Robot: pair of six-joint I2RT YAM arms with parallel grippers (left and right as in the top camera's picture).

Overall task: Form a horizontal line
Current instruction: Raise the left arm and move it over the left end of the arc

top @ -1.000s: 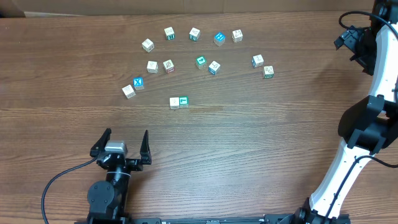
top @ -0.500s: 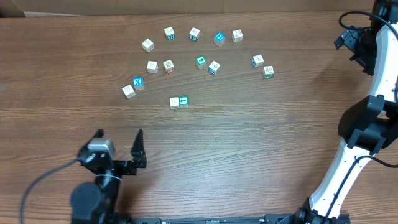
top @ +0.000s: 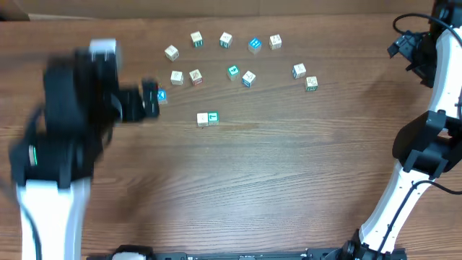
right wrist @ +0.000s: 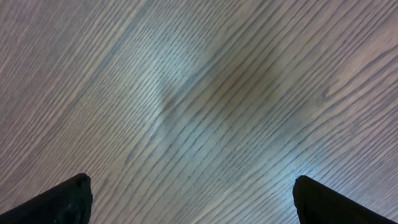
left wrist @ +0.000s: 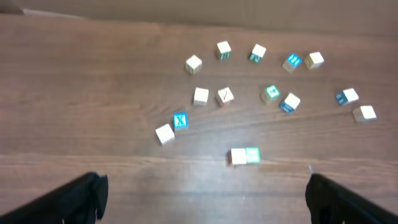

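Overhead and wrist views of the brown wood-grain table (top: 289,188). You see the horizontal line (top: 207,118), here a short row of only two small wooden cubes, one pale-faced on the left and one teal-green-faced on the right, touching edge to edge; it lies near the table's middle, just below the loose scatter of white, teal and blue wooden cubes (top: 226,40); in the left wrist view it sits ahead of the fingers, between them; your left gripper (left wrist: 205,199) is spread wide and holds nothing, its dark fingertips (left wrist: 81,196) at the lower corners; overhead, the left arm (top: 65,123) is blurred, its gripper end just beside the blue wooden cube marked X (top: 161,94), and whether they touch cannot be told; your right gripper (right wrist: 193,202) is likewise spread wide and empty above bare wood; the right arm (top: 426,144) stands at the table's right edge, well apart from the row.
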